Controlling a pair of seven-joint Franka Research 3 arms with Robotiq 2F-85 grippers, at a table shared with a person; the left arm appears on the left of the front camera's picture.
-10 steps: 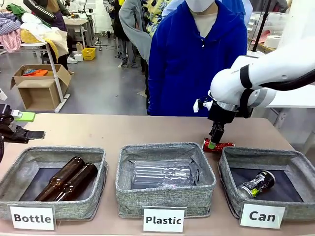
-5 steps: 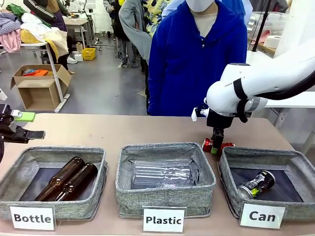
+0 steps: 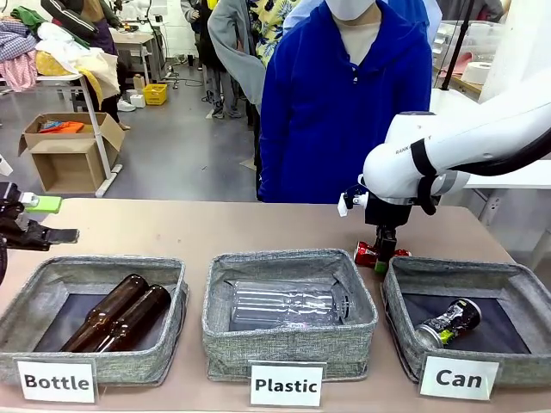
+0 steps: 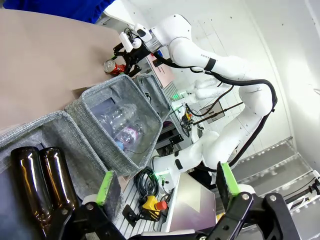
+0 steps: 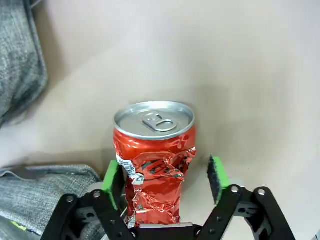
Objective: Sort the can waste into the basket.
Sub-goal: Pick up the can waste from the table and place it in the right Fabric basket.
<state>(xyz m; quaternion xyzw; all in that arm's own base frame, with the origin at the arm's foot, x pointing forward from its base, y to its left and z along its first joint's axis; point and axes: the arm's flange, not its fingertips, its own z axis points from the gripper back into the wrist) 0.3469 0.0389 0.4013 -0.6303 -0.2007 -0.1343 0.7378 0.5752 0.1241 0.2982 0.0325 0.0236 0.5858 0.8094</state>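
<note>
A crushed shiny red can (image 3: 367,253) lies on the table just behind the far left corner of the grey "Can" basket (image 3: 399,337). In the right wrist view the red can (image 5: 155,160) points its silver top away. My right gripper (image 5: 165,177) straddles it with jaws open: the left pad touches the can and the right pad (image 5: 218,177) stands off with a gap. In the front view the right gripper (image 3: 381,261) points straight down at the can. A black can (image 3: 448,323) lies inside the basket. My left gripper (image 3: 45,219) hovers open at the table's far left, holding nothing.
The "Plastic" bin (image 3: 288,344) holds a clear bottle (image 3: 288,303), and the "Bottle" bin (image 3: 95,353) holds two brown bottles (image 3: 116,314). A person in a blue top (image 3: 344,103) stands at the far edge, just behind the right arm.
My right gripper has come down over the red can and shifted slightly right. The left arm has not moved.
</note>
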